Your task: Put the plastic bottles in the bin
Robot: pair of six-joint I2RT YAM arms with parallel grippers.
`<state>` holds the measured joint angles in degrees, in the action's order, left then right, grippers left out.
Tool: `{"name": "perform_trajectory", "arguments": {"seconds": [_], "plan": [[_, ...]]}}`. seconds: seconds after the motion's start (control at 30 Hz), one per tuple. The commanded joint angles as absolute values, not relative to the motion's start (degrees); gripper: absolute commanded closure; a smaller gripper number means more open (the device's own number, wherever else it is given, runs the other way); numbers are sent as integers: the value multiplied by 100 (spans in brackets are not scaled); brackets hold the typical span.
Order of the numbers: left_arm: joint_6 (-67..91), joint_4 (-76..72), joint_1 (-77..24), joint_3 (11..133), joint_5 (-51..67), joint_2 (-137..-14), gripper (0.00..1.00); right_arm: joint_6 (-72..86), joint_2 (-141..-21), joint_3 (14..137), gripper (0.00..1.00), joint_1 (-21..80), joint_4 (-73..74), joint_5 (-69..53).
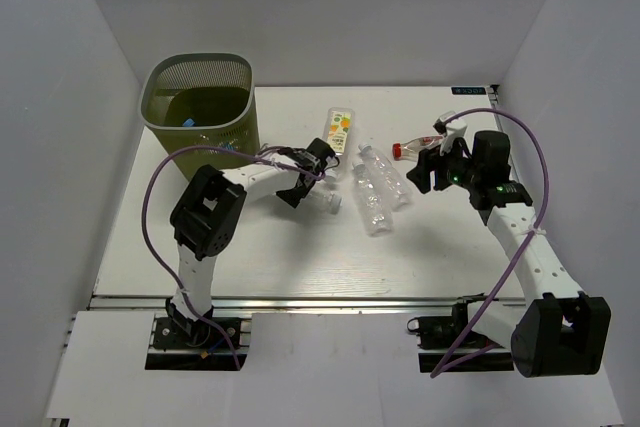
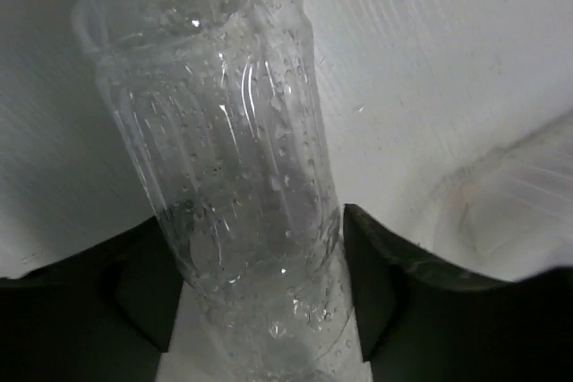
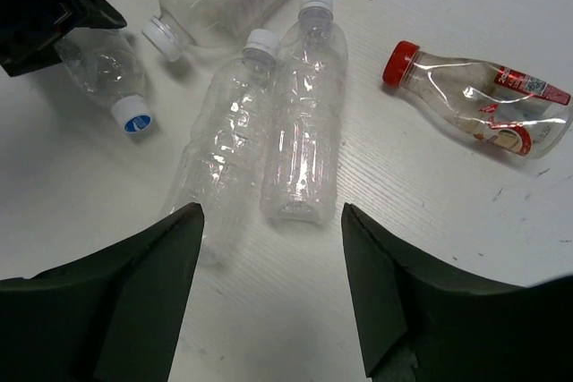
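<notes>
Shows, from above, a white worktop [image 1: 200,257] with five plastic bottles lying flat around its middle. Olive-green mesh bin [image 1: 180,142] upright at the far left corner, set apart from every bottle on the worktop; contents too small to identify. Left fingers [image 1: 296,193] low over the worktop, right of the bin, closed against both sides of the blue-capped bottle [image 1: 322,194], itself lying on its side with the cap toward the near right. Same grasp in the left wrist view: one dark finger at each flank of the clear, droplet-speckled body, touching it, base pointing away from the camera. Labelled bottle [image 1: 338,130] just beyond the left fingers, white cap toward the near edge. Two clear white-capped bottles [image 3: 304,123] side by side and touching along their length, just right of the blue-capped bottle, caps toward the far edge. Red-capped bottle [image 3: 474,100] farther right, alone, on its side with a red-and-white label. Right fingers [image 3: 134,301] spread wide and released, grasping nothing, hovering above the base end of the white-capped pair, near the red-capped bottle.
</notes>
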<state>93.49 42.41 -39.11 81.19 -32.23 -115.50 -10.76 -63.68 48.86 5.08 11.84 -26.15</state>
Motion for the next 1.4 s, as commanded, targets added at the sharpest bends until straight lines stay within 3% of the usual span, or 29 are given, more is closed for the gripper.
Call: {"name": "perform_trajectory", "arguments": {"seconds": [0.0,0.2,0.33,0.47,0.7,0.87,1.1,1.23,1.37], "plan": [[9018,4395,-3954,8165,-3146,-11602,34,-1204,-6249,4896,31,475,1397,-2742],[6960,3729,-4349,7928,-3033,-10892,69,-1073,-6398,4957,31,440,1450,-2523],[5079,2779,-4578,7795,-2770,-9628,81,-950,-6618,4992,31,361,1433,-2426],[3843,2698,-4632,8427,-2769,-9255,88,-835,-6925,5150,31,308,1433,-2469],[1654,2171,-4624,10209,-3529,-9088,88,-870,-7532,5493,31,308,1441,-2742],[1187,2057,-4019,10836,-5270,-9263,84,-984,-7568,5555,31,308,1476,-2848],[1345,2320,-2928,11908,-6186,-9580,82,-1107,-7602,5493,31,325,1486,-2900],[1291,2890,-2471,11971,-6398,-9747,74,-1134,-7716,5546,31,334,1433,-2918],[1652,3628,-2040,11471,-6171,-9747,45,-1142,-8024,5809,28,378,1555,-3067]]}}
